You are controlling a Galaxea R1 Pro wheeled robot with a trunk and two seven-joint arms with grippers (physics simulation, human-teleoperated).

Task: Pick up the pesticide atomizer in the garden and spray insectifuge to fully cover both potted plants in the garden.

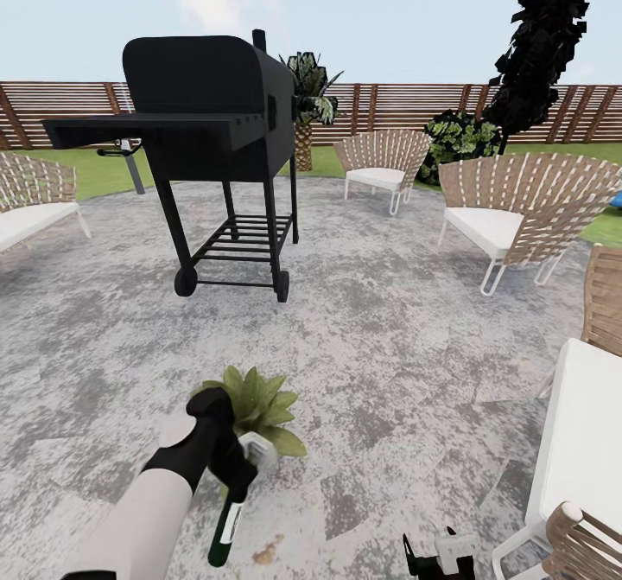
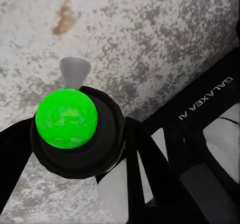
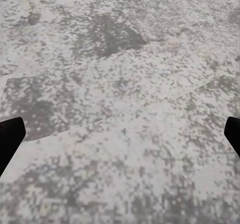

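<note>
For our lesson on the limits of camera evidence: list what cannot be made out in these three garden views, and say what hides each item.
- Potted plant, head view: its pot is hidden behind the left gripper and arm.
- Pesticide atomizer, head view: label text too small to read.
- Atomizer, left wrist view: seen end-on, so its body is hidden behind its own green end.
- Right gripper, head view: cut off by the bottom edge.

On the round grey mottled stone patio, the left gripper clamps a slim dark green atomizer bottle just beside a small broad-leaved potted plant, with a black barrel grill and woven slatted chairs beyond.
</note>
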